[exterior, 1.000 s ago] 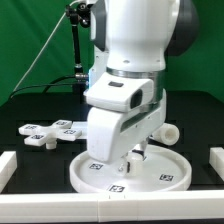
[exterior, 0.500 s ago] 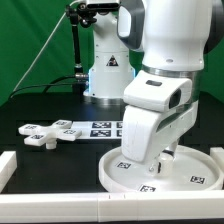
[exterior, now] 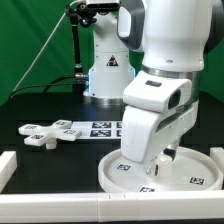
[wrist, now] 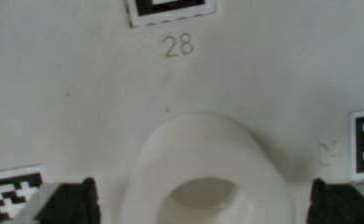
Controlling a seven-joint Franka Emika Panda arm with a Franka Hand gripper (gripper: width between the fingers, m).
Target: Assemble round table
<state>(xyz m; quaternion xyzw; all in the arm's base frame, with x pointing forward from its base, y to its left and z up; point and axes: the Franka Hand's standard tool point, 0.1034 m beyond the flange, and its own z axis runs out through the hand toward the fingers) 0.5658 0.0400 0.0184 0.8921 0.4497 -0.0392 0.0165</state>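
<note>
The large white round disc [exterior: 110,171] lies on the black table at the front, on the exterior view's right. My gripper [exterior: 163,158] is down over its middle. In the wrist view the disc's tagged surface [wrist: 90,100] fills the frame and the raised central hub [wrist: 200,160] stands between my two black fingers [wrist: 69,200]. There is a gap on each side, so the gripper [wrist: 205,205] is open around the hub. The four-lobed cross piece [exterior: 45,133] lies on the exterior view's left. The short thick cylinder is hidden.
The marker board [exterior: 100,128] lies behind the disc, partly covered by my arm. White rails edge the table at the exterior view's left [exterior: 5,165], front [exterior: 60,206] and right [exterior: 216,152]. The arm's base [exterior: 105,65] stands at the back.
Between the oldest frame and half a second ago, the arm and the disc under it shifted to the exterior view's right, and the cylinder went out of sight. My gripper is opening, and the arm is still moving slowly.
</note>
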